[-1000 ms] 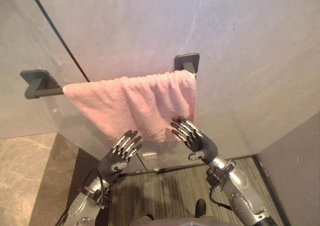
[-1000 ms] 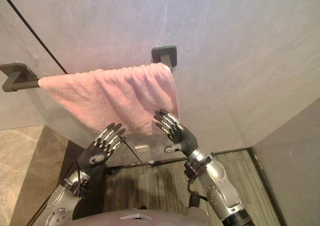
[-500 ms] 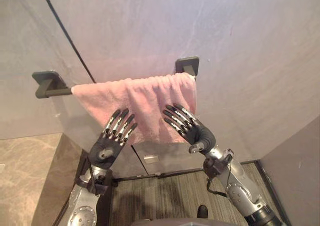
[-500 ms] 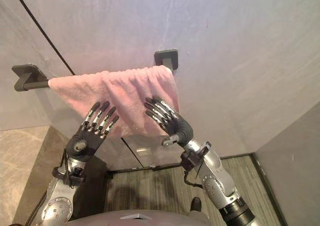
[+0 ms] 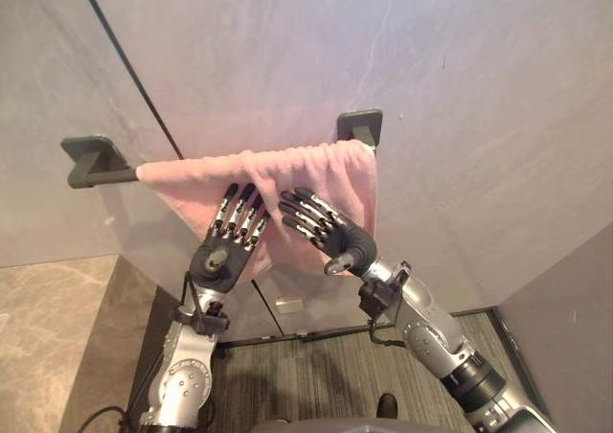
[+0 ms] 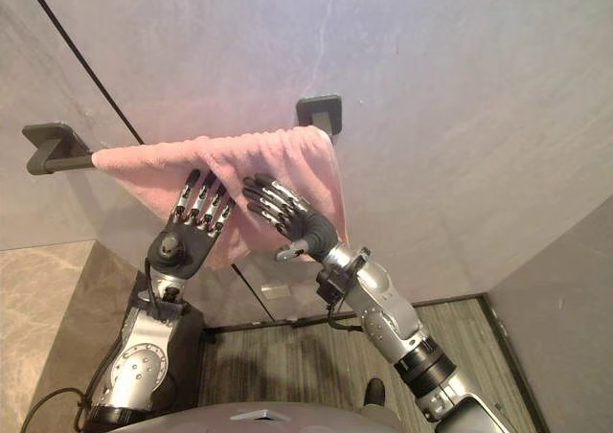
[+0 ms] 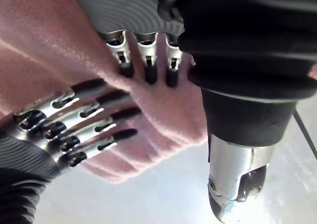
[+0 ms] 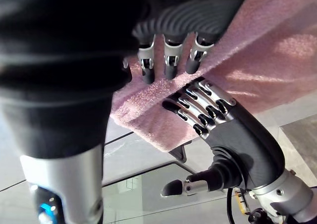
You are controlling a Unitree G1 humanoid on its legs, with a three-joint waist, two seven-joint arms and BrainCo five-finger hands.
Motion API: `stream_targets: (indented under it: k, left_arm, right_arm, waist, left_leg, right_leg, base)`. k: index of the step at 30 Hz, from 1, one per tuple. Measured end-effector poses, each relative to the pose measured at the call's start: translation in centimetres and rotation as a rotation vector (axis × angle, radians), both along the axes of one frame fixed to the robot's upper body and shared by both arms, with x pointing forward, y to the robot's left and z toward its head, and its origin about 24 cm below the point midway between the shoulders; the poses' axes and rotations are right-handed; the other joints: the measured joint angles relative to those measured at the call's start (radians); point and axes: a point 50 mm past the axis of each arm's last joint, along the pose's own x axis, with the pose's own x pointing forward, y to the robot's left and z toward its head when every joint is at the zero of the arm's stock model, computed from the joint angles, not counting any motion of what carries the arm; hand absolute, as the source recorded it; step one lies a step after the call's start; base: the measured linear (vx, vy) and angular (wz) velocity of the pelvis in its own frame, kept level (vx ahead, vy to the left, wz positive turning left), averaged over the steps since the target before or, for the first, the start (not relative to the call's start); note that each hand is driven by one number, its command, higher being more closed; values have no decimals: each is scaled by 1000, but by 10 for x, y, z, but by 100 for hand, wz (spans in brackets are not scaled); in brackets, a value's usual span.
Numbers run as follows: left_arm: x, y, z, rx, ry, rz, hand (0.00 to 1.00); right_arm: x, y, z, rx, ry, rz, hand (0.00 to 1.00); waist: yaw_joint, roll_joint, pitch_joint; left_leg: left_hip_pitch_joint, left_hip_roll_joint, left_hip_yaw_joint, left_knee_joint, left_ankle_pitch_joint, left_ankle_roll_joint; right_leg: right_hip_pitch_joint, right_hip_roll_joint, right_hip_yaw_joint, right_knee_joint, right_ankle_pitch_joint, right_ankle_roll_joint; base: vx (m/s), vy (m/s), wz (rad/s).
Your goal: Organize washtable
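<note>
Towel (image 5: 321, 170), pink, hung over a dark rail (image 5: 96, 172) on a grey wall. It was bunched toward the rail's right bracket (image 5: 359, 126), which left the rail's left end bare. The left hand (image 5: 218, 259) lay flat on the cloth just below the middle of the rail, fingers straight and spread, gripping nothing. The right hand (image 5: 337, 241) was just beside it, nearer the bracket, also open with its straight fingers pressed onto the cloth. The two hands' fingertips almost met.

Because neither hand had closed on the cloth, a sideways push could probably bunch it further or slide it along the rail instead of spreading it. A downward drag on the front layer could pull the towel off the rail altogether. Dark fingertips might also snag the loose pile.

A second earlier, both hands hovered at the towel's lower edge, well apart. Half a second earlier they had reached the middle of the cloth. By this moment they had climbed close to the rail and drawn together.
</note>
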Motion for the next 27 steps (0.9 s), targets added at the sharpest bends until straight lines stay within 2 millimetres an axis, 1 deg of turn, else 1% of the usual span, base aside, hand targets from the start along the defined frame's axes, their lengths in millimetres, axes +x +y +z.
stream_targets:
  k: [4,5,7,10,11,13,17,19,20,22,23,25,27]
  left_arm:
    - [9,-1,-1,-27,14,36,0]
    - [13,0,-3,-31,29,56,0]
    - [21,6,-7,-25,61,108,0]
    - [33,24,-12,-3,105,225,0]
    - [36,32,-14,0,125,276,0]
    - [39,40,-14,11,137,320,0]
    - [37,54,-15,14,153,404,0]
    - [35,71,-16,-4,166,502,0]
    - [34,76,-15,-10,169,528,0]
    - [29,99,-9,-41,153,654,0]
    - [26,105,-8,-49,147,685,0]
    - [17,124,-4,-69,131,790,0]
    - [12,132,-2,-75,125,839,0]
  right_arm:
    - [8,5,5,-10,-16,-18,0]
    - [13,8,7,-18,-21,-27,0]
    - [19,9,10,-32,-33,-45,0]
    - [29,9,20,-29,-50,-84,0]
    - [35,5,23,-22,-54,-114,0]
    - [41,-1,25,-24,-54,-159,0]
    - [49,-15,32,-5,-60,-246,0]
    - [52,-24,35,0,-69,-288,0]
    - [53,-26,35,4,-70,-296,0]
    - [55,-34,38,26,-72,-338,0]
    - [54,-37,38,35,-72,-351,0]
    - [54,-47,36,55,-61,-396,0]
    - [51,-53,36,72,-64,-422,0]
  waist:
    - [0,0,0]
    - [0,-1,0]
    - [0,-1,0]
    - [2,-3,1]
    - [2,-6,1]
    - [2,-10,3]
    - [3,-15,6]
    - [2,-19,9]
    - [2,-22,10]
    - [2,-31,17]
    - [3,-32,17]
    - [4,-32,17]
    - [5,-32,17]
  left_leg:
    - [0,0,1,-2,0,0]
    - [1,0,3,-1,0,0]
    - [1,0,4,-1,0,0]
    - [-4,0,7,0,1,-1]
    - [-7,0,12,1,2,-1]
    - [-8,0,14,1,4,-1]
    - [-10,1,20,0,4,-2]
    - [-13,4,28,-2,4,-2]
    - [-14,4,28,-2,4,-2]
    - [-15,6,38,-8,6,0]
    - [-14,7,41,-10,8,-1]
    - [-9,10,45,-18,11,-5]
    - [-8,12,45,-21,16,-13]
  right_leg:
    - [-1,1,4,2,1,0]
    - [-1,1,5,2,2,-2]
    - [-2,1,7,2,3,-3]
    - [-11,1,17,-4,7,-4]
    - [-16,1,22,-5,11,-5]
    - [-18,1,24,-5,13,-6]
    - [-23,2,32,-5,19,-8]
    - [-29,4,41,-5,23,-10]
    - [-30,4,43,-5,23,-11]
    - [-37,8,46,-5,20,-14]
    - [-38,9,46,-5,19,-16]
    - [-38,13,46,-5,18,-17]
    - [-38,16,45,-5,16,-19]
  base:
    - [0,0,0]
    - [0,0,0]
    - [-7,-1,-2]
    - [-29,-3,-8]
    - [-28,-4,-9]
    - [-14,-2,-3]
    - [-36,-10,-6]
    - [-55,-22,-9]
    - [-50,-25,-8]
    - [-43,-26,-6]
    - [0,0,0]
    - [0,0,0]
    - [21,-2,0]
